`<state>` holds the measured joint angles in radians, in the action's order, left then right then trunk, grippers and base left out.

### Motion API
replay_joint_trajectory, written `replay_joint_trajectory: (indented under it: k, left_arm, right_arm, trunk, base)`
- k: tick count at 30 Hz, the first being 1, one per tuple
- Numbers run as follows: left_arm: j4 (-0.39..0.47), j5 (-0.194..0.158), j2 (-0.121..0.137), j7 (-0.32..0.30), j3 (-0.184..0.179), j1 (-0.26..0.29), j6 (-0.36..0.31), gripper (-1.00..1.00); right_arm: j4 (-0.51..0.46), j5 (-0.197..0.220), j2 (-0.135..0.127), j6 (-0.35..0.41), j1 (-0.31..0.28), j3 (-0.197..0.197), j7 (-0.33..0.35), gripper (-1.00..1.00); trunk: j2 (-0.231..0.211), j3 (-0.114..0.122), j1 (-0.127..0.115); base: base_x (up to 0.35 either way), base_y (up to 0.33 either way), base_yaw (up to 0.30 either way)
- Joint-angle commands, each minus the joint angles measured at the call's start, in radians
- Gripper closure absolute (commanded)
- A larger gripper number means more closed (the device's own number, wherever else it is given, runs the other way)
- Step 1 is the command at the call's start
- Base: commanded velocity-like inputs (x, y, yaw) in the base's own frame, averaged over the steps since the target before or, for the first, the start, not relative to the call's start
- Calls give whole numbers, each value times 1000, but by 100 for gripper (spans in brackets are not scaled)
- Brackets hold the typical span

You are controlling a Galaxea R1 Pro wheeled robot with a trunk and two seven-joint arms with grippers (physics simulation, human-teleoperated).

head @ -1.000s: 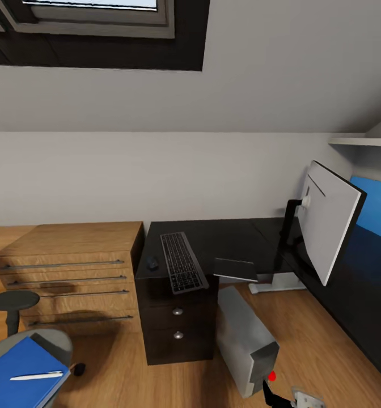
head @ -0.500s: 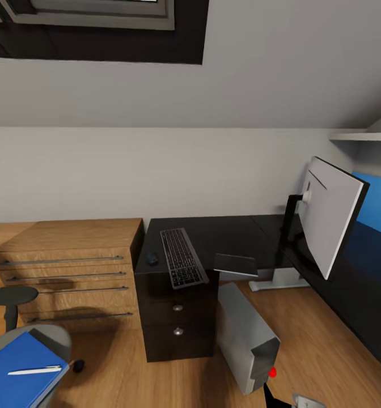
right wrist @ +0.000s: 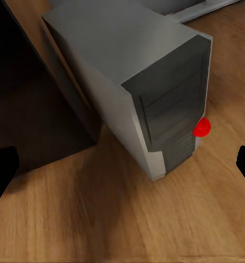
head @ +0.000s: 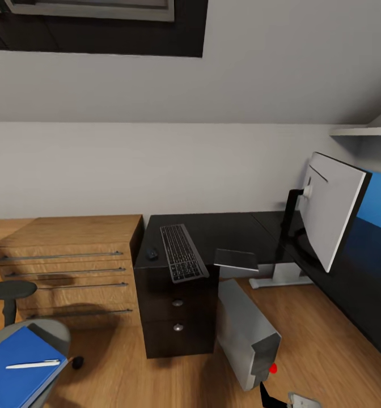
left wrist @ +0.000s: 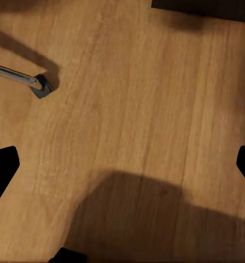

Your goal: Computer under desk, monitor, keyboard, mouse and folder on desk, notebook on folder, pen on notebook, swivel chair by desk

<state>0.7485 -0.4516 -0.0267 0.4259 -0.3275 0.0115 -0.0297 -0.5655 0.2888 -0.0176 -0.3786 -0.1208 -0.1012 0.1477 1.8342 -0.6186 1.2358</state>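
Observation:
The desk (head: 224,229) has a glossy black top and dark drawers (head: 176,317). On it lie the keyboard (head: 182,259), the mouse (head: 152,254) to its left and the dark notebook (head: 236,259) at the front edge. The monitor (head: 332,209) stands at the right, its pale back toward me. On the floor beside the drawers stands the grey computer (head: 247,334) (right wrist: 150,93) with its red light (right wrist: 202,127). The blue folder (head: 15,374) with the white pen (head: 33,364) lies on the swivel chair (head: 10,290) at lower left. My right gripper (right wrist: 122,164) is open over the computer. My left gripper (left wrist: 122,170) hangs open over the floor.
A low oak cabinet (head: 66,266) stands against the desk's left side. A blue wall panel (head: 380,209) and a shelf (head: 360,131) are at the right. A chrome chair leg with a caster (left wrist: 38,85) lies below my left gripper. Part of my right arm (head: 295,400) shows at the bottom.
The whole picture has shifted slightly, so the camera has moved. The things on the desk, the chair and the computer have not moved.

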Motion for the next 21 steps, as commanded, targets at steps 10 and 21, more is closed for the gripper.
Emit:
replay_joint_trajectory:
  k: [10,21]
  left_arm:
    - [-41,-18,-25,4,-2,159,-168,-100]
    - [-157,-180,-33,-3,2,423,-263,-100]
  right_arm:
    - [139,-85,37,241,-221,0,-240,-100]
    - [348,-278,71,309,-467,-2,-368,-100]
  trunk:
    - [71,-32,38]
    - [148,-67,81]
  base:
    - [0,0,0]
    - [0,0,0]
